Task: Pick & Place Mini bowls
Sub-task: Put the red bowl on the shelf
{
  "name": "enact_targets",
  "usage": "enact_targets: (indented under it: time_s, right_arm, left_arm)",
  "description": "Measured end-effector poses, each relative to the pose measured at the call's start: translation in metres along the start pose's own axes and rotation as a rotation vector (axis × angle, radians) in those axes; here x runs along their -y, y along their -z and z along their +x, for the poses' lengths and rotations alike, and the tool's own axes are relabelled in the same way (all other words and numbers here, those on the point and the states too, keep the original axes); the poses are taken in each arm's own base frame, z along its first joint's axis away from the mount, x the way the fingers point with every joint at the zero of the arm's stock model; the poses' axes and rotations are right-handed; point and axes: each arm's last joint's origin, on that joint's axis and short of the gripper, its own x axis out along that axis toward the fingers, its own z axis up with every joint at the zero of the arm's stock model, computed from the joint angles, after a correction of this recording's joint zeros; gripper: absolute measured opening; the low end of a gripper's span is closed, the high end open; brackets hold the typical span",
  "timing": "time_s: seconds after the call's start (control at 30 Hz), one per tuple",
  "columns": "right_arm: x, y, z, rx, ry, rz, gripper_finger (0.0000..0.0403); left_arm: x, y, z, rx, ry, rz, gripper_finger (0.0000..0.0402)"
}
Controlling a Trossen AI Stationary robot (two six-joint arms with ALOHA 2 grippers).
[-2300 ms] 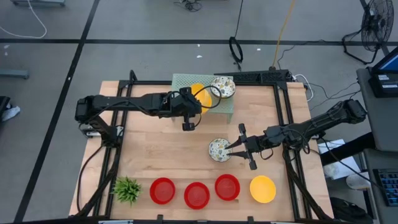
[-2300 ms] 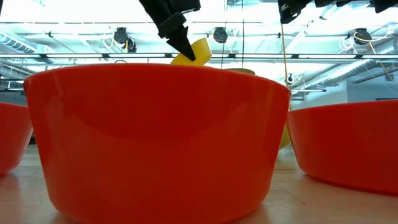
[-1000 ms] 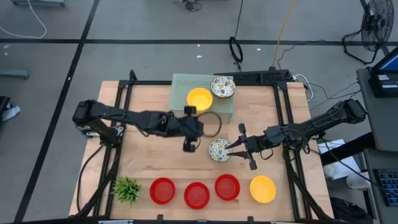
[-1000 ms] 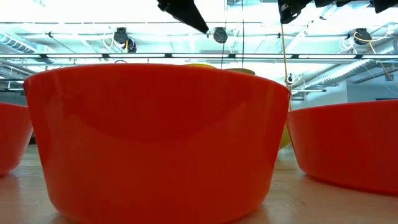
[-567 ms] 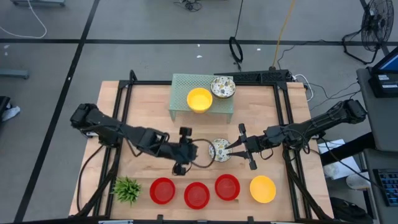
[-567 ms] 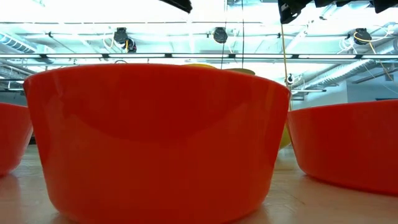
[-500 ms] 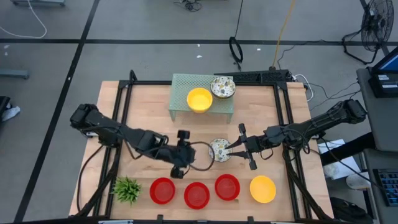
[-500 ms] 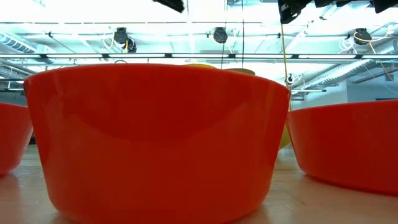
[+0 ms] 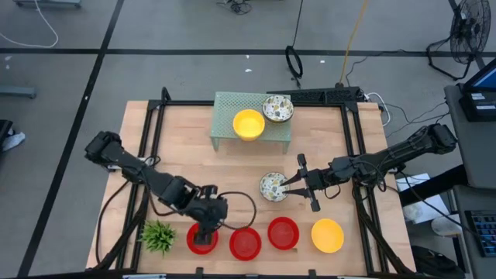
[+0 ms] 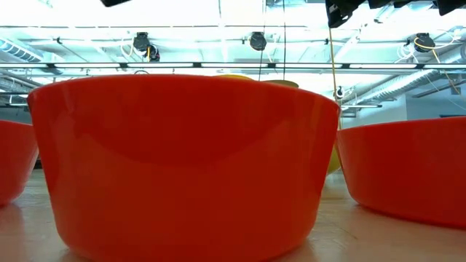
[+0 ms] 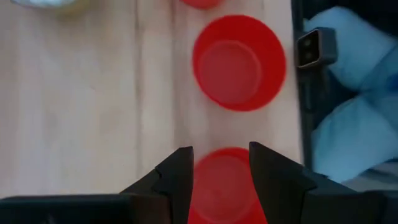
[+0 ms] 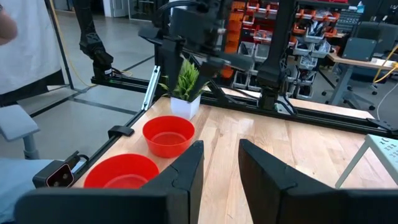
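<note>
Above the leftmost red mini bowl [image 9: 202, 239] at the tabletop's [image 9: 194, 170] near edge, we find the left hand [image 9: 203, 232] with fingers apart and empty; we advise straddling one rim squarely before closing. The right hand [image 9: 298, 183], fingers apart, waits high above the table

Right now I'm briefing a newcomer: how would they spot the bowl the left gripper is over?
Find the row of bowls along the table's near edge, starting beside the green spiky plant. The red bowl next to the plant is it: alone among three red bowls, it has the left gripper above it.
</note>
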Motion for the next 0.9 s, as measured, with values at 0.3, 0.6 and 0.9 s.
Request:
enact_targets:
  time_s: [0.3, 0.6, 0.9]
  right_arm:
    - [0.0, 0.0, 0.0, 0.0, 0.0, 0.0, 0.0089]
    - [0.0, 0.0, 0.0, 0.0, 0.0, 0.0, 0.0089]
    - [0.0, 0.0, 0.0, 0.0, 0.0, 0.0, 0.0089]
  left_arm:
    - [0.011, 0.028, 0.02, -0.057, -0.038, -0.296, 0.0159]
    - [0.016, 0.063, 0.054, -0.078, -0.025, -0.445, 0.0159]
    - [0.035, 0.08, 0.052, -0.057, -0.034, -0.437, 0.0159]
